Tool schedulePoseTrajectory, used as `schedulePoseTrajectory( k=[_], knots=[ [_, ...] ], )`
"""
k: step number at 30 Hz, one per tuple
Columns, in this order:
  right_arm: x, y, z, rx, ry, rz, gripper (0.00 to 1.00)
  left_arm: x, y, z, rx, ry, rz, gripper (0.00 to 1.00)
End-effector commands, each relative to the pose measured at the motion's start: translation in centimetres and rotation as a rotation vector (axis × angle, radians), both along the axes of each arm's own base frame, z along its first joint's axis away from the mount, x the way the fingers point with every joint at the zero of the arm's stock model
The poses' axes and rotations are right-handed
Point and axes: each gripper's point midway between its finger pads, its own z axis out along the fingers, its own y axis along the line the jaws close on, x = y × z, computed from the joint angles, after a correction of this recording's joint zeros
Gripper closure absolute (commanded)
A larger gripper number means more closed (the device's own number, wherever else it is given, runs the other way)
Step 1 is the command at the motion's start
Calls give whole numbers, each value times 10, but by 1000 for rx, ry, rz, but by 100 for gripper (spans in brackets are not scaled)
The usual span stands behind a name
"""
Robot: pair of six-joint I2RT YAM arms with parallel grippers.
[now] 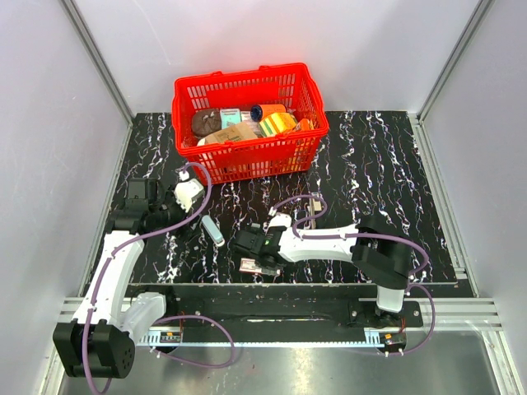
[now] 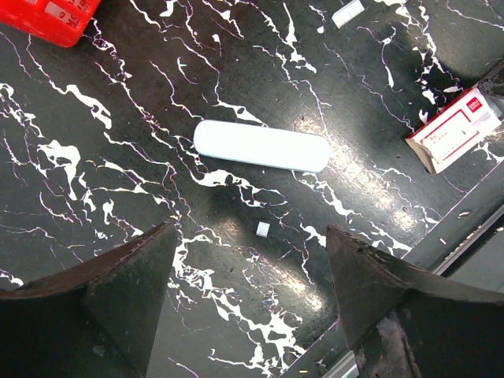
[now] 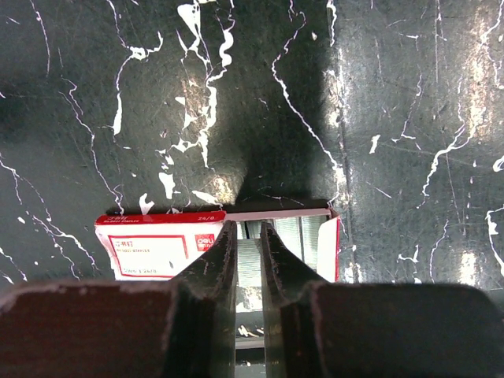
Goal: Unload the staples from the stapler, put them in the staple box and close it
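Two grippers are mine, and each hangs low over the black marbled table. My left gripper is spread wide with nothing between its fingers. The stapler lies flat on the tabletop just beyond them, untouched, with its long side across my wrist view. From above, the stapler sits in the left half of the table, about midway between the far and near edges. A small pale fleck rests on the surface between the stapler and my left fingertips. My right gripper is drawn almost closed, leaving only a thin slot. It is poised at the open white-and-red staple box, which lies by the near edge around the middle. Rows of staples show inside the box beside my right fingers. Something pale and ribbed shows in the slot, but I cannot tell whether I am pinching it. The red basket of assorted items stands against the far edge, left of centre.
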Motion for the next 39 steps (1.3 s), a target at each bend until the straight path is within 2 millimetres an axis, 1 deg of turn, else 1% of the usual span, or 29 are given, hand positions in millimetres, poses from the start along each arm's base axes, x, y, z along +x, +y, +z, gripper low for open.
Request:
schedulePoseTrajectory(
  k=[1,3,8,11,17,22,24,27,30,32,35,36,39],
  knots=[
    [8,10,11,20,-56,-3,100,3,1,2,15,-35,-9,19],
    [7,11,11,20,-54,0,99,2,1,3,14,-35,-10,18],
    [8,10,13,17,-58,8,85,3,2,2,15,-34,-7,18],
    [9,10,14,15,-64,13,79,3,2,4,14,-39,-6,18],
    [9,12,25,30,-83,32,69,3,1,5,16,-33,-9,18],
    [8,12,29,43,-86,37,68,5,1,9,8,-38,-5,17],
    [9,14,34,60,-94,44,69,5,0,9,2,-33,-5,17],
    [14,22,56,112,-138,65,71,5,0,10,2,-31,-5,17],
    [27,29,85,167,-223,73,73,4,-2,8,-4,-29,-14,17],
    [43,31,100,194,-274,82,75,6,-4,8,-18,-31,-14,18],
    [72,29,103,216,-282,94,75,10,-10,6,-42,-21,-18,20],
    [78,30,102,231,-270,121,75,13,-13,6,-47,-19,-28,21],
    [104,14,100,237,-290,161,74,20,-29,6,-43,-35,-80,22]
  ],
)
